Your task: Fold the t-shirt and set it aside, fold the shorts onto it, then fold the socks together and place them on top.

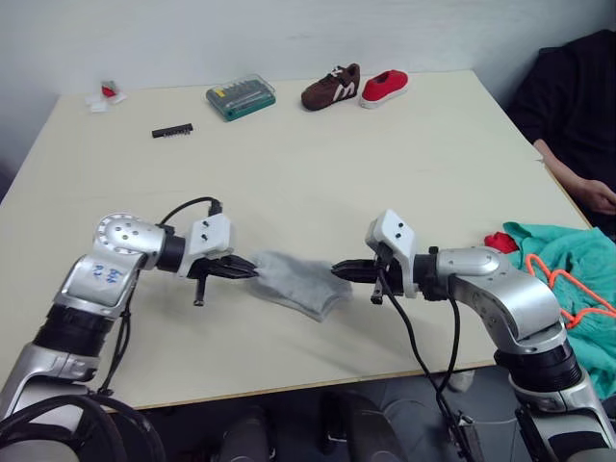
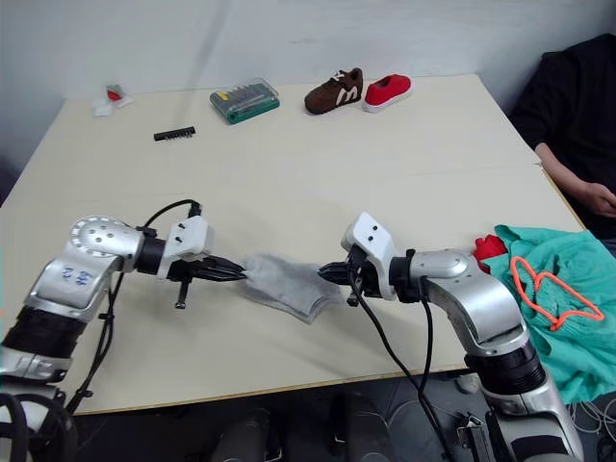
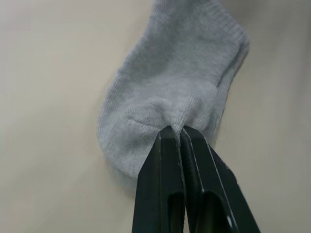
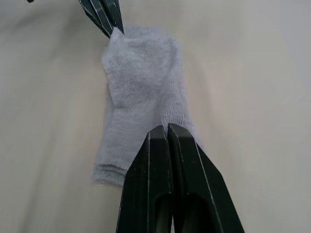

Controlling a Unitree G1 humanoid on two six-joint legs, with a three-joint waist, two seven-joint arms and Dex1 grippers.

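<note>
Socks (image 1: 300, 282) hang above the worktop near its front edge, the left claw (image 1: 252, 271) clamped on one end and the right claw (image 1: 337, 271) pinching the other. The sock fold looks to be under way; the next move likely calls for carrying them right onto the shorts (image 1: 568, 274).

The left claw (image 3: 181, 130) has its two black fingers (image 3: 163, 170) pressed tight together, pinching a small fold of the light grey socks (image 3: 180, 73) at one edge, so the knit puckers into creases just where the tips bite. From that pinch the fabric spreads away over the pale bench (image 3: 48, 97), hanging between the two claws with a rounded outline and a ribbed cuff at its far end. A second layer of grey peeks out along one side.
</note>
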